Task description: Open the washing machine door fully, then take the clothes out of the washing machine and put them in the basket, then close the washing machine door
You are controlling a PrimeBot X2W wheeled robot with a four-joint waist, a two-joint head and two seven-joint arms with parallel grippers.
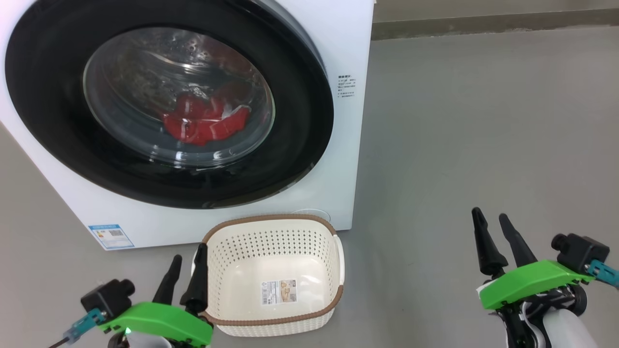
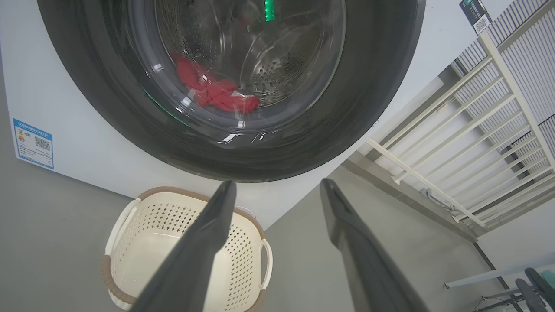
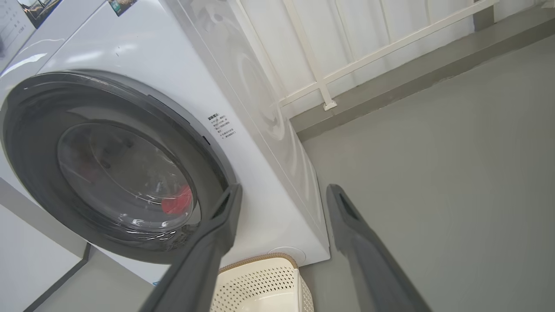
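Observation:
The white washing machine (image 1: pixel 348 145) fills the upper left of the head view. Its round black-rimmed door (image 1: pixel 53 121) sits shut against the front. Red clothes (image 1: pixel 203 123) lie in the drum behind the glass, also seen as clothes (image 2: pixel 217 93) in the left wrist view. The cream basket (image 1: pixel 273 222) stands on the floor just in front of the machine, holding only a sticker. My left gripper (image 1: pixel 188 263) is open beside the basket's left rim. My right gripper (image 1: pixel 491 217) is open over bare floor, well right of the machine.
Grey floor (image 1: pixel 483 121) spreads to the right of the machine. A white railing (image 2: pixel 455 143) runs along a raised kerb behind and beside the machine. A blue label (image 1: pixel 111 236) marks the machine's lower left front.

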